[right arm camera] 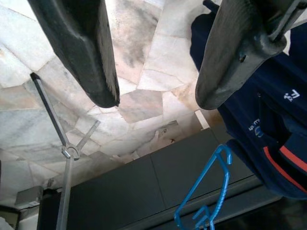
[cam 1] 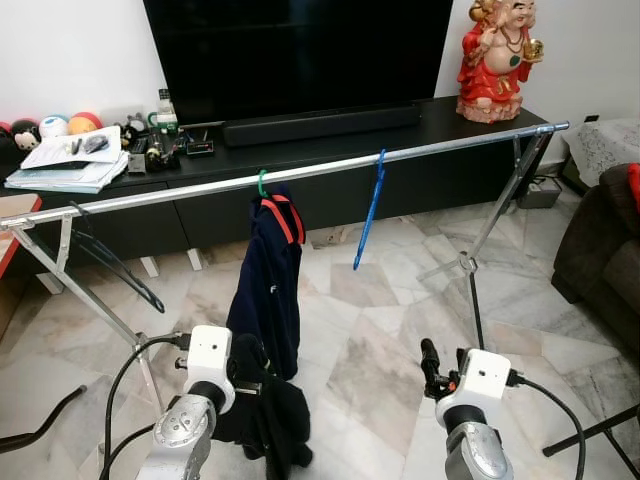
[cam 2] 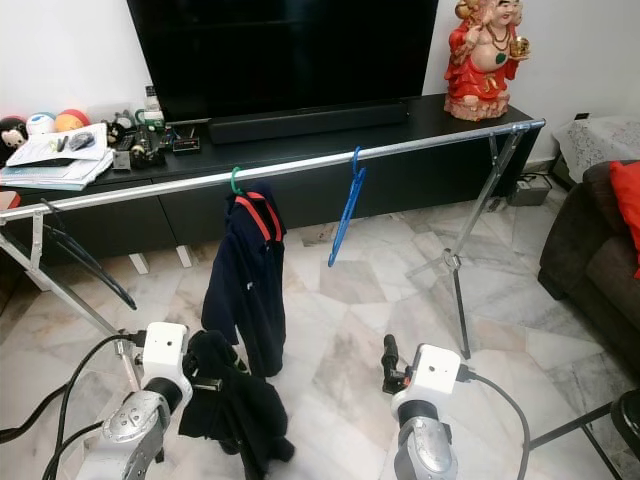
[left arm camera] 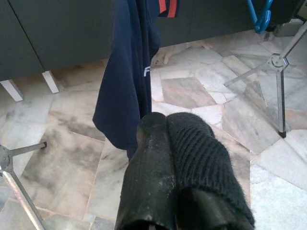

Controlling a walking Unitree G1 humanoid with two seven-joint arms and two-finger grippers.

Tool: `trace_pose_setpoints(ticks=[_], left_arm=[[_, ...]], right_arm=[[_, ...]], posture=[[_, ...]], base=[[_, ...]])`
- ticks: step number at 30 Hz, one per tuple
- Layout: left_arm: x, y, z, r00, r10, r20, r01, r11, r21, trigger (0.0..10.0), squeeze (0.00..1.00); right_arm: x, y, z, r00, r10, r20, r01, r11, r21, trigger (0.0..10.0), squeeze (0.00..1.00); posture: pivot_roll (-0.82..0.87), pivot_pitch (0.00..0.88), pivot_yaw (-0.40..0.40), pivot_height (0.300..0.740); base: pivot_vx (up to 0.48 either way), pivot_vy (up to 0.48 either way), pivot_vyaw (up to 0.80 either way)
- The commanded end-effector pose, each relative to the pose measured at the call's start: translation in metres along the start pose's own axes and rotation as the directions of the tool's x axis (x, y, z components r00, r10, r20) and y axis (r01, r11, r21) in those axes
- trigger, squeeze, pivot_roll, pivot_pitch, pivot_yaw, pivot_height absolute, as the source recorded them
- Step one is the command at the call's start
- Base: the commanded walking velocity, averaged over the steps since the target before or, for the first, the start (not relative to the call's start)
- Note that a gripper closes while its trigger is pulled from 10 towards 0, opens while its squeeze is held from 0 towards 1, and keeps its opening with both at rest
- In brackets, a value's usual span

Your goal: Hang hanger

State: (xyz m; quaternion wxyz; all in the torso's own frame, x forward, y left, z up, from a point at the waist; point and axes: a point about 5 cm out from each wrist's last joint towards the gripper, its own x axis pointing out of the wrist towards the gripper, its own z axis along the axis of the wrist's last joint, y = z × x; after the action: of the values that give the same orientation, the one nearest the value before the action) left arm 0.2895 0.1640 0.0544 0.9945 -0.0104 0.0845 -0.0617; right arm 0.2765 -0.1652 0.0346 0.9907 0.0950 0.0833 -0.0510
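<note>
Left tool (left arm camera: 165, 143) low, clamped on dark garment (cam 1: 268, 415); right tool (right arm camera: 153, 52) raised fwd, fingers apart.

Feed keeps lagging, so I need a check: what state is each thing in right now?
Left tool: shut on black garment.
Right tool: open, empty.
Black garment: held low, off the rail.
Navy jacket: hanging on green hanger.
Blue hanger: bare, on rail.
Rail: standing.

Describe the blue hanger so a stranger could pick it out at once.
Find the long silver rail that runs in front of the black TV cabinet. Three things hang from it: a dark hanger, a navy jacket on a green hook, and to its right the blue hanger. The hanger is bare and thin, and bright blue.
</note>
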Motion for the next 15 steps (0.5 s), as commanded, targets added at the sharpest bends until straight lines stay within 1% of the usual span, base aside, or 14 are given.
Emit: trace_pose_setpoints(ticks=[1, 4, 15], left_arm=[[-0.0004, 0.0028, 0.0068, 1.000, 0.006, 0.027, -0.006, 1.000, -0.005, 10.0, 0.00], [-0.0003, 0.0021, 0.0068, 1.000, 0.005, 0.027, -0.005, 1.000, -0.008, 10.0, 0.00], [-0.0007, 0.0021, 0.0067, 1.000, 0.004, 0.027, -0.004, 1.000, -0.011, 10.0, 0.00]], right_arm=[[0.0010, 0.0009, 0.0012, 1.000, -0.006, 0.007, 0.006, 1.000, 0.015, 10.0, 0.00], [0.0010, 0.0006, 0.0010, 1.000, -0.007, 0.006, 0.007, 1.000, 0.016, 10.0, 0.00], [0.0016, 0.0014, -0.0001, 1.000, -0.005, -0.001, 0.005, 1.000, 0.009, 10.0, 0.00]], posture=[[0.05, 0.036, 0.063, 0.740], [0.04, 0.032, 0.064, 0.740], [0.05, 0.028, 0.064, 0.740]], base=[[0.000, 0.000, 0.00], [0.000, 0.000, 0.00], [-0.255, 0.000, 0.00]])
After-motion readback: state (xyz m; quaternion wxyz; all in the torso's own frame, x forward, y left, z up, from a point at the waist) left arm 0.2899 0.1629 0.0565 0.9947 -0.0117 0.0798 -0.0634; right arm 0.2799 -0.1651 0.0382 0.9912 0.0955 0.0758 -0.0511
